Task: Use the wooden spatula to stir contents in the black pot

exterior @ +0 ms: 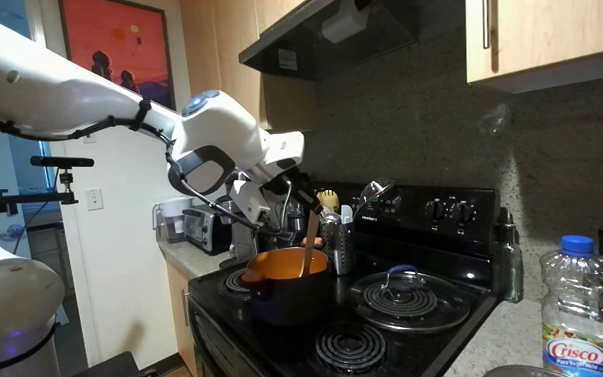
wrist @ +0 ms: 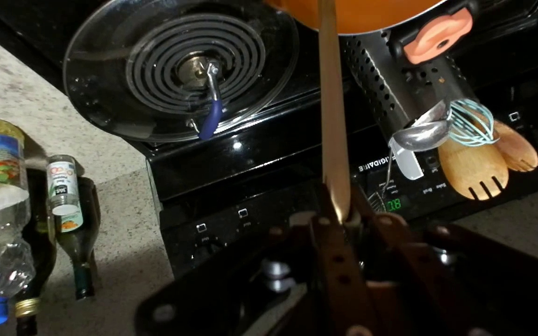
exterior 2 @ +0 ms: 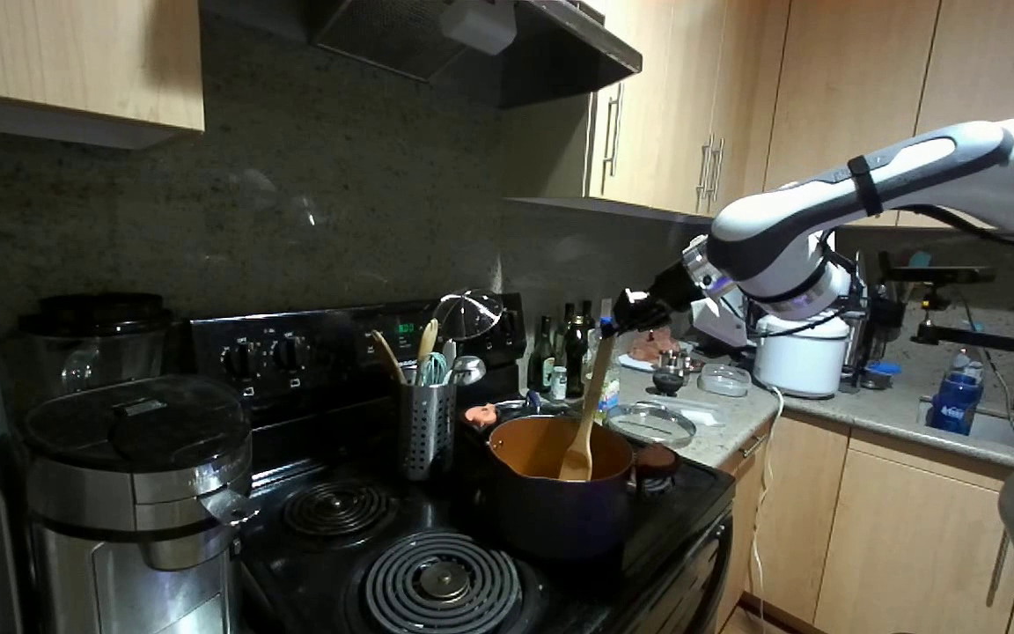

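Note:
The black pot stands on the stove with its orange inner wall showing; it also shows in an exterior view and at the top of the wrist view. The contents cannot be told apart from the orange inside; the pot's bottom is hidden. The wooden spatula stands tilted in the pot, head down inside and handle up; it also shows in an exterior view and the wrist view. My gripper is shut on the handle's upper end, above the pot, also in both exterior views.
A perforated metal utensil holder with ladle, whisk and wooden tools stands close beside the pot. A glass lid with a blue handle lies over a burner. An oil bottle stands on the counter. A range hood hangs above the stove.

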Motion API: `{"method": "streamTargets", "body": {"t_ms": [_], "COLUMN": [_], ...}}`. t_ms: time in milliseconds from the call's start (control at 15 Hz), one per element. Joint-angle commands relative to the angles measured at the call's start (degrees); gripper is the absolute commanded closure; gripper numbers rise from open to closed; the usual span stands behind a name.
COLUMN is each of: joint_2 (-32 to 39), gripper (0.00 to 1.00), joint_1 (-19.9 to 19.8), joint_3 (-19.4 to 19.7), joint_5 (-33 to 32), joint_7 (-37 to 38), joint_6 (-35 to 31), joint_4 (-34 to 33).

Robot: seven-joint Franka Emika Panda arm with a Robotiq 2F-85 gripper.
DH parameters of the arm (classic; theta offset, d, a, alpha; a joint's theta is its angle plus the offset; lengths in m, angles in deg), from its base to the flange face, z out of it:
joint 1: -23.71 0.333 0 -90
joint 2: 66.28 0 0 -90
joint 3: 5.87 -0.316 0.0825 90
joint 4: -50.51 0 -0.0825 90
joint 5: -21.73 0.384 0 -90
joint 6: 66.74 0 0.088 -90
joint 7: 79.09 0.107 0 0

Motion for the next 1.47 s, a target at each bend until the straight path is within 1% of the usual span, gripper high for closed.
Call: {"method": "streamTargets", "body": {"t_ms": [0, 200, 400, 667, 1000, 1400], "joint_2": [-4.92, -7.44, -8.76, -9.73, -10.04, -8.16], "gripper": [0.95, 0.94, 0.94, 0.94, 0.94, 0.94], "joint_1": [-6.26, -8.74, -9.39, -8.82, -8.32, -6.56], "joint_3": [-5.86, -8.96, -10.54, -11.79, -14.46, -17.59], "joint_5": [-1.93, -2.46, -2.08, -1.75, -1.57, -1.25], "joint_7": [-1.16, -1.01, -0.74, -0.43, 0.06, 0.39], "joint_6": [0.68, 1.35, 1.57, 1.45, 1.13, -0.89], "joint_4": [5.74, 8.03, 9.04, 9.42, 9.81, 9.46]}}
